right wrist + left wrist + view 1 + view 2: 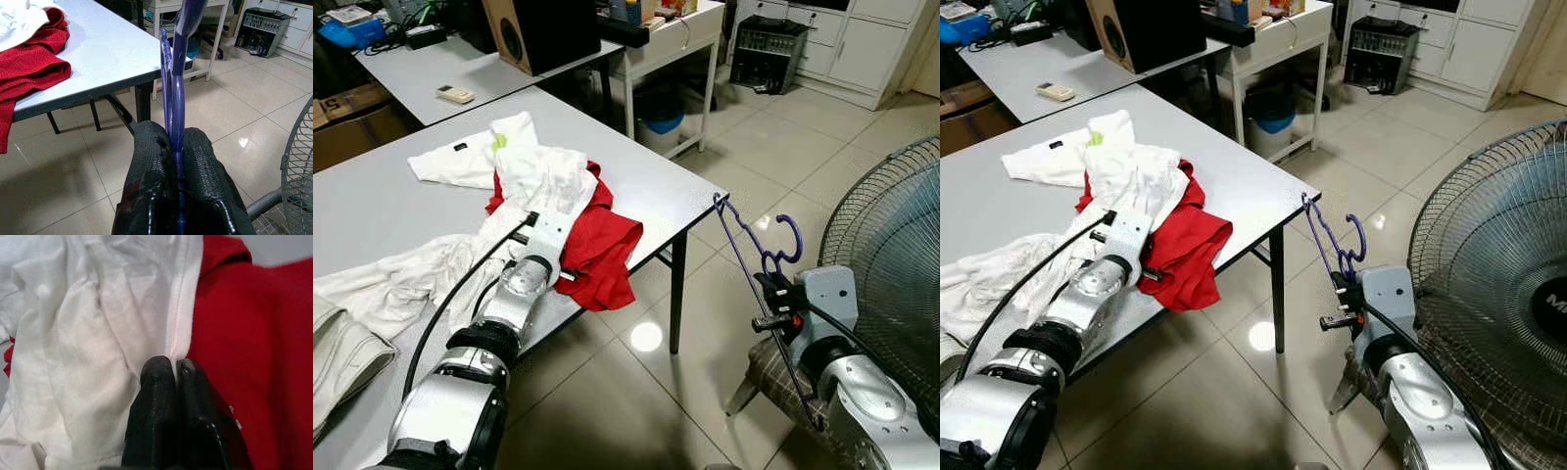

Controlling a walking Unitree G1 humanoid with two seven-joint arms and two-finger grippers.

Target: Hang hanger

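Gripping one purple hanger (759, 257): right gripper (177, 147) clenched | left gripper (167, 374) pinching white shirt (543, 181) | one red garment (607, 245) | one table (646, 176)

On the grey rectangular table (636, 176) to my left, a white cotton shirt (543, 181) lies over a red fabric garment (602, 245). The round wire-mesh fan (891, 255) stands on my right, off the table. A black loudspeaker box (538, 29) sits on the table behind.
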